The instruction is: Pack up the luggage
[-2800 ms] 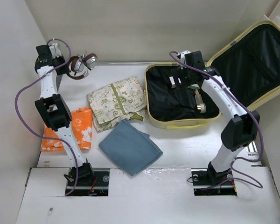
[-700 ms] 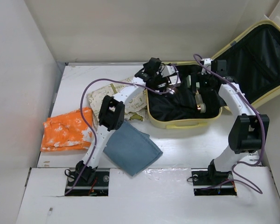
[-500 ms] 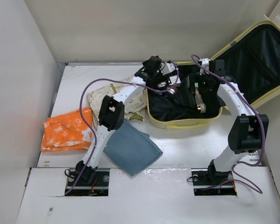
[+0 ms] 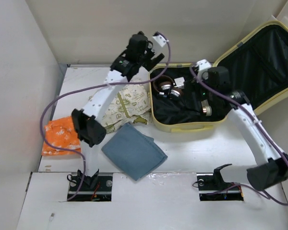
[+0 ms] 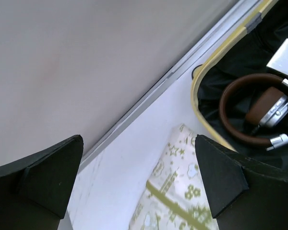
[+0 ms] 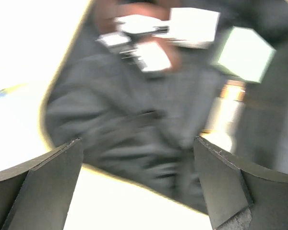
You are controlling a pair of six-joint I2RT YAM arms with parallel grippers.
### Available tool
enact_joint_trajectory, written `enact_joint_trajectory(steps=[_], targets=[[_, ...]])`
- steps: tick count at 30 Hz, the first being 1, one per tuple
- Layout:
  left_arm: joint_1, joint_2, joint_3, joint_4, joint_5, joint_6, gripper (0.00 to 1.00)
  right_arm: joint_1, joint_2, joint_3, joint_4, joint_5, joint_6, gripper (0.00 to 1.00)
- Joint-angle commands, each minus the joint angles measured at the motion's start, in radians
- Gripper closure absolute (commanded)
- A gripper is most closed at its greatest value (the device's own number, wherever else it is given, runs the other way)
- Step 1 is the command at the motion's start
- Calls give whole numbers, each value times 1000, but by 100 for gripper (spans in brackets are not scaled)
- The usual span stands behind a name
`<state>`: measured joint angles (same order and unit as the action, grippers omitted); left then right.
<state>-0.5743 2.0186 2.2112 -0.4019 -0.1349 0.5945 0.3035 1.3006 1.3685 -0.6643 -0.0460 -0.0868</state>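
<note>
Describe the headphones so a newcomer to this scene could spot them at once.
Find the big pale yellow suitcase lying open on the right. In the far left corner of its black lining lie the headphones. Only they have a brown band and silver cups.

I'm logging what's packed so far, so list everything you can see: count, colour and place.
luggage: 1, pale yellow, black lining, open, far right of table
headphones: 1, brown and silver, inside luggage, far left corner
box: 1, white, inside luggage by the headphones
patterned cloth: 1, cream and green, left of luggage
blue cloth: 1, grey-blue, in front of patterned cloth
orange cloth: 1, orange and white, table's left edge
table: 1, white
left gripper: 1, black, open, above luggage's far left corner
right gripper: 1, black, open, over luggage
</note>
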Motion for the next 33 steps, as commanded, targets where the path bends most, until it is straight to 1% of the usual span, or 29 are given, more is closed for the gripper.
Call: enact_joint_trajectory(steps=[1,2,3,5,6,8,10,13,14,15,16,17,18,19,20,21,22,23,24,25,26,28,29,31,33], targets=[[31,-158,-44,-204,55,-121,0,204,-55,-72,-67,43,61,0],[31,-229,-82,-248,64,-137,0,298,-64,-109,-78,43,91,0],[31,-269,-111,-261,64,-137,0,345,-64,-109,-78,43,91,0],[31,-343,-204,-273,64,-157,0,431,-64,-184,-55,8,140,0],[31,-404,-231,-273,64,-166,0,513,-52,-210,-40,-3,160,0],[31,-448,-272,-285,29,-199,0,581,-17,-276,-9,-15,229,0],[63,-498,-326,-298,29,-228,0,649,18,-311,64,-25,271,0],[100,-559,-384,-307,79,-300,0,672,118,-322,159,-71,320,0],[135,-575,-396,-307,102,-314,0,672,174,-322,173,-71,349,0],[161,-592,-409,-317,171,-326,0,672,199,-322,186,-71,366,0],[194,-628,-439,-318,211,-346,0,672,224,-322,212,-60,384,0],[255,-649,-456,-328,237,-346,0,672,244,-322,225,-48,431,0],[280,-667,-475,-328,260,-357,0,672,282,-331,242,-38,453,0],[296,-687,-525,-328,261,-357,0,672,301,-332,255,-17,478,0],[310,-739,-560,-328,261,-357,0,672,322,-332,267,-17,502,0],[310,-771,-600,-316,261,-357,0,672,362,-344,267,-6,553,0],[320,-805,-639,-316,270,-367,0,672,380,-358,267,-6,579,0],[320,-837,-704,-316,291,-367,0,672,394,-371,303,-24,597,0],[361,-903,-729,-316,325,-368,0,690,404,-387,330,-25,619,0],[376,-958,-767,-316,345,-368,0,701,422,-423,379,-34,630,0],[389,-959,-786,-316,345,-368,0,713,431,-440,379,-34,640,0],[421,-1018,-798,-307,345,-377,0,746,463,-488,454,-63,673,0],[439,-1028,-809,-307,369,-377,0,761,473,-505,478,-63,689,2],[490,-1038,-797,-319,408,-386,0,814,489,-534,580,-100,723,17],[501,-1038,-783,-328,434,-386,0,845,525,-560,640,-124,769,39]])
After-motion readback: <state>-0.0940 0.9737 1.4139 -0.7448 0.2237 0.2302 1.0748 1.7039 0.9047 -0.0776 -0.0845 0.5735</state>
